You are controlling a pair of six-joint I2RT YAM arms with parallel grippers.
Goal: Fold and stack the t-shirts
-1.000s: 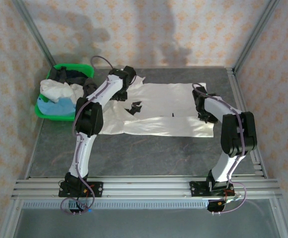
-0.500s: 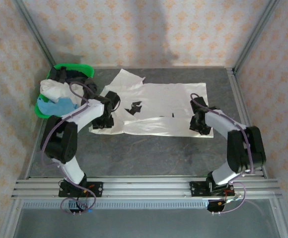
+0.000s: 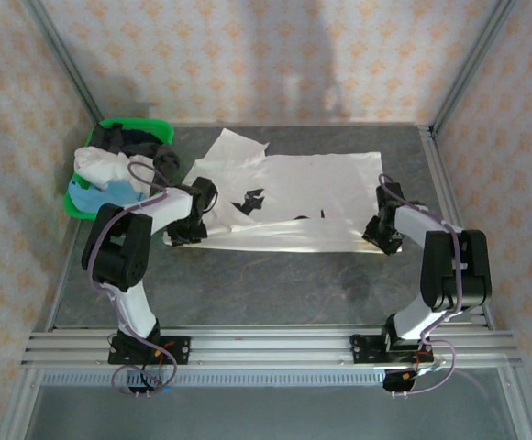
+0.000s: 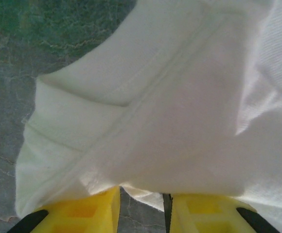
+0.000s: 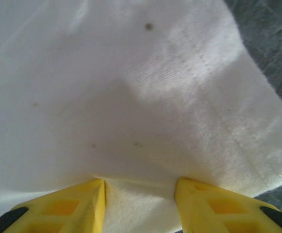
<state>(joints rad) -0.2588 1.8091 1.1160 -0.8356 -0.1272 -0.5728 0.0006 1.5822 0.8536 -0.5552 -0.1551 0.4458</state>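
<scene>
1. Currently the white t-shirt lies spread flat on the grey table, mid-frame in the overhead view. It is shiny, with a black print left of its centre and one sleeve angled toward the upper left
2. Left gripper: low at the shirt's lower left corner. In its wrist view a doubled hem corner drapes over both yellow fingers, which stand a narrow gap apart with bare table showing between them. Cannot tell whether cloth is pinched
3. Right gripper: low at the shirt's lower right corner. In its wrist view the cloth puckers into the gap between the yellow fingers, which stand partly apart. Hem stitching runs to the right edge of the frame. Cannot tell whether this is a grip
4. Green basket: left edge of the overhead view, on the table's back left corner, holding a heap of shirts in white, light blue and black
</scene>
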